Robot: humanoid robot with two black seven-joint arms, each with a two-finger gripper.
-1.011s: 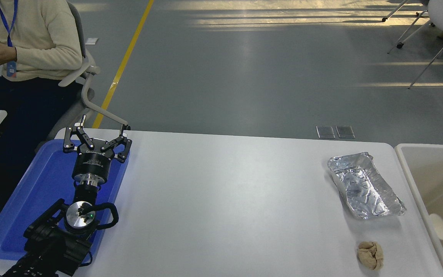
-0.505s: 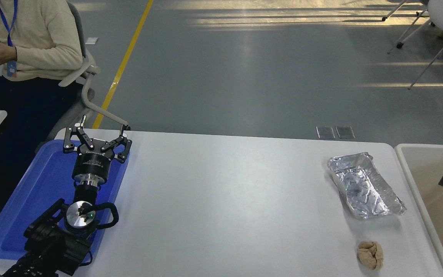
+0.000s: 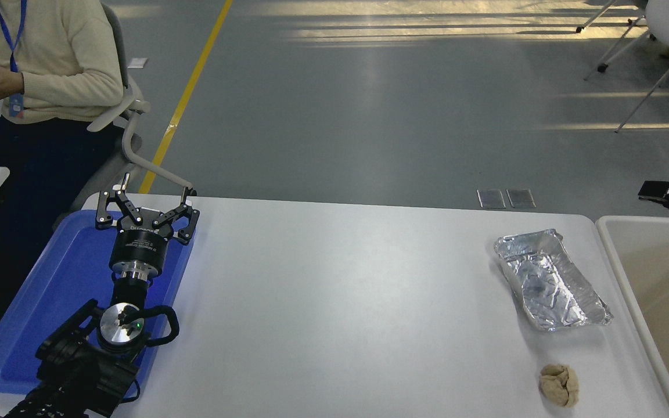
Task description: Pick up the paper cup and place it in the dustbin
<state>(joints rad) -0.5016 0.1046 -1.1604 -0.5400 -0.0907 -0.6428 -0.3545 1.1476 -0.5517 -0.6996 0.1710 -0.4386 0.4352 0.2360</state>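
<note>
Above the dustbin (image 3: 625,255), just above its far rim, the right gripper (image 3: 668,193) hangs, its grip unreadable at the frame's edge; the paper cup is unseen, presumably dropped inside.

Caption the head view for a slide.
Right gripper above the dustbin; foil tray and paper ball on table.

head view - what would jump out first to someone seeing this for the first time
The left gripper, open, parked over the blue tray at the table's left end, draws the eye first. Next comes the crumpled foil tray near the right end, with a tan paper ball in front of it. The beige dustbin stands at the right edge, with a bit of the right gripper above its far rim; no paper cup shows.
</note>
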